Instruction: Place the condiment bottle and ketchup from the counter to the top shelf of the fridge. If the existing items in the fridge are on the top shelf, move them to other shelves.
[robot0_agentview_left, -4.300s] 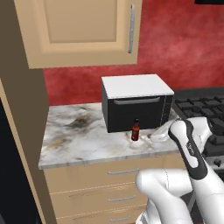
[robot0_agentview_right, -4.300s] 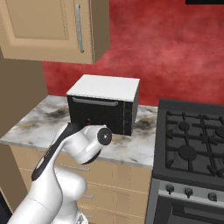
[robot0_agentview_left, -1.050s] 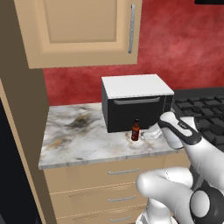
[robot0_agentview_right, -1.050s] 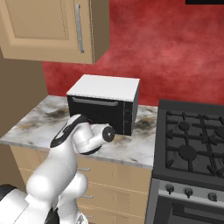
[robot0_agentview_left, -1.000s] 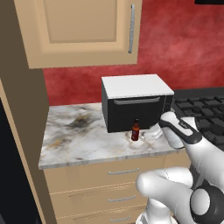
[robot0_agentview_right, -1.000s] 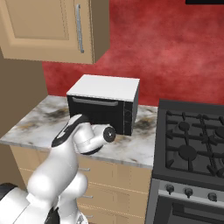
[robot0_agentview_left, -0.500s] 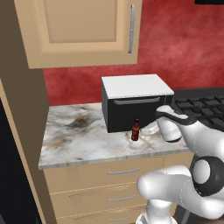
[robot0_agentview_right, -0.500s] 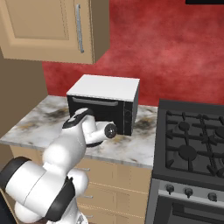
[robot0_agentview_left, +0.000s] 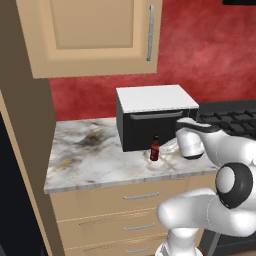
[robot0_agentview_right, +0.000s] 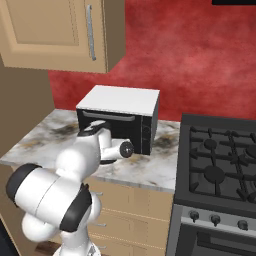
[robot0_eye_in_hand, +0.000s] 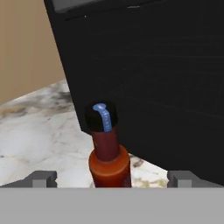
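The condiment bottle (robot0_agentview_left: 154, 149), small and dark brown-red with a black cap, stands upright on the marbled counter (robot0_agentview_left: 95, 160) just in front of the black oven box. In the hand view the condiment bottle (robot0_eye_in_hand: 109, 159) rises close up between my two fingertips, one of the fingertips (robot0_eye_in_hand: 43, 178) to its left and one to its right, apart from it. My gripper (robot0_eye_in_hand: 113, 178) is open and holds nothing. From the left base view my hand reaches in from the bottle's right. In the right base view my arm hides the bottle. The ketchup, the fridge's top shelf and the existing items are out of view.
A black oven box with a white top (robot0_agentview_left: 155, 116) stands right behind the bottle. A gas stove (robot0_agentview_right: 220, 165) adjoins the counter on the right. A tan wall cabinet (robot0_agentview_left: 95, 35) hangs above. Tan drawers (robot0_agentview_left: 125, 210) sit under the slab; a tall tan panel (robot0_agentview_left: 25, 150) bounds the left.
My arm has swung forward and my hand has come down toward the condiment bottle from its right. The bottle has stayed put and the gripper has stayed open.
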